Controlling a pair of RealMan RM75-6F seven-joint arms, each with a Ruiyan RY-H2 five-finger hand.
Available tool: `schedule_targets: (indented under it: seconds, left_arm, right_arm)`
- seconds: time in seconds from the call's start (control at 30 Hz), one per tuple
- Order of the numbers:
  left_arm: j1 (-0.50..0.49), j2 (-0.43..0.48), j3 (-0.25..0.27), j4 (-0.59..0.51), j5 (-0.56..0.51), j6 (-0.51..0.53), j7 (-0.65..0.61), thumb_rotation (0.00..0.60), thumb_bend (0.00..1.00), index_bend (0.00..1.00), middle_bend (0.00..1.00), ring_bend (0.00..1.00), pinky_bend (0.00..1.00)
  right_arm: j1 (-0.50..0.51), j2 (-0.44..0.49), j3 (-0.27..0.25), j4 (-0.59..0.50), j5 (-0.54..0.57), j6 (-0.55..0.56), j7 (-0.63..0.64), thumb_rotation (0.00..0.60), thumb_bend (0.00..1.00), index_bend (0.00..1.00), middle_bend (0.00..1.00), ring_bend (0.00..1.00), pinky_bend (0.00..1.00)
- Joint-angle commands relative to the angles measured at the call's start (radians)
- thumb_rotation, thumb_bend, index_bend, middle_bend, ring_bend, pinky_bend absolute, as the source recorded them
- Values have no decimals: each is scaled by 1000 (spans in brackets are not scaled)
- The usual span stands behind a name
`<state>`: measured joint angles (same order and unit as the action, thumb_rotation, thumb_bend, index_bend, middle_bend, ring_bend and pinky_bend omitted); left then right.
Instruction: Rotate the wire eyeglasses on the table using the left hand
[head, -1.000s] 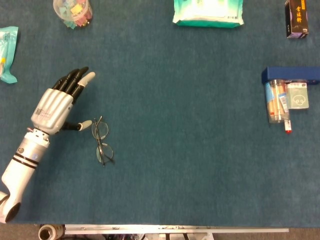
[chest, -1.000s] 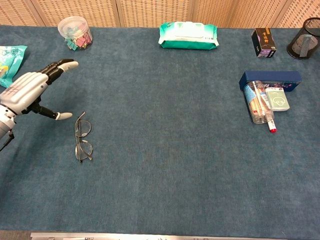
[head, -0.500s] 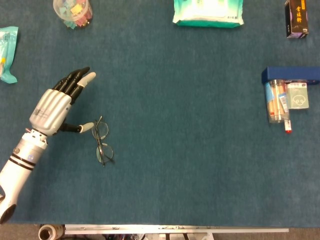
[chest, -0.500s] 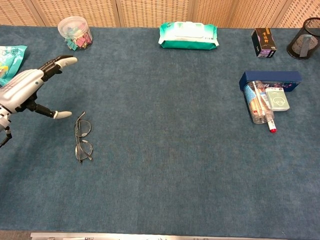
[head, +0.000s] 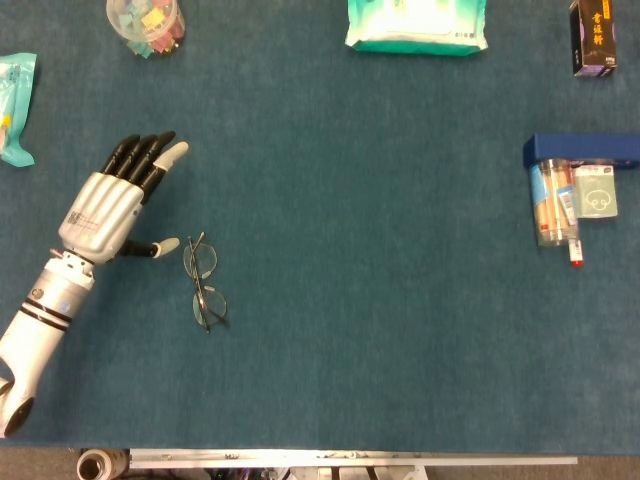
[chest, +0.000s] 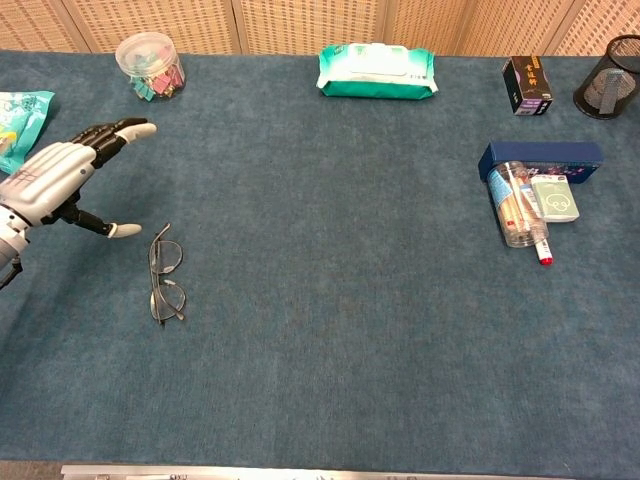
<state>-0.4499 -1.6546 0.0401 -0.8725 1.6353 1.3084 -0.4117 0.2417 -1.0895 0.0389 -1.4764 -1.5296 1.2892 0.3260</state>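
The wire eyeglasses (head: 203, 281) (chest: 165, 274) lie flat on the blue table, lenses one behind the other, at the left. My left hand (head: 108, 207) (chest: 60, 176) hovers just left of them, palm down, fingers stretched out and apart, holding nothing. Its thumb tip (head: 168, 243) points at the far lens with a small gap between them. The right hand shows in neither view.
A jar of clips (head: 146, 24) and a teal packet (head: 14, 94) sit at the back left, a wipes pack (head: 416, 27) at the back middle. A dark box (head: 593, 38), a mesh cup (chest: 607, 90) and a blue box with a clear tube (head: 575, 190) stand at the right.
The left hand is about where it was, its thumb still just short of the far lens. The eyeglasses have not visibly moved.
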Motion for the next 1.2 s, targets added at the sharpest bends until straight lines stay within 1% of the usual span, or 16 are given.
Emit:
schedule_targets:
  seconds: [0.03,0.3,0.5,0.83,1.2]
  left_arm:
    - [-2,-10,2,17,7,11,-13,600,0,11,0,0,3]
    - [0,-13,7,26,17,32,-37,600,0,11,0,0,0]
    - [-5,0,12,-13,31,46,-18,600,0,11,0,0,0]
    - [-25,0,11,-61,38,30,20,600,0,11,0,0,0]
    - [-30,-37,14,-9,19,-11,-6,600,0,11,0,0,0]
  right_arm:
    - [0,1,0,1,1,0,0,600,0,0,76,0,210]
    - [2,-1,-2,4,0,-4,3,600,0,0,76,0,211]
    - [3,-1,-3,2,-3,-2,2,600,0,0,76,0,211]
    - [1,-1,-6,-5,-4,-1,-3,600,0,0,76,0,211]
    - [-2,-3,-8,1,2,-3,0,600,0,0,77,0,211]
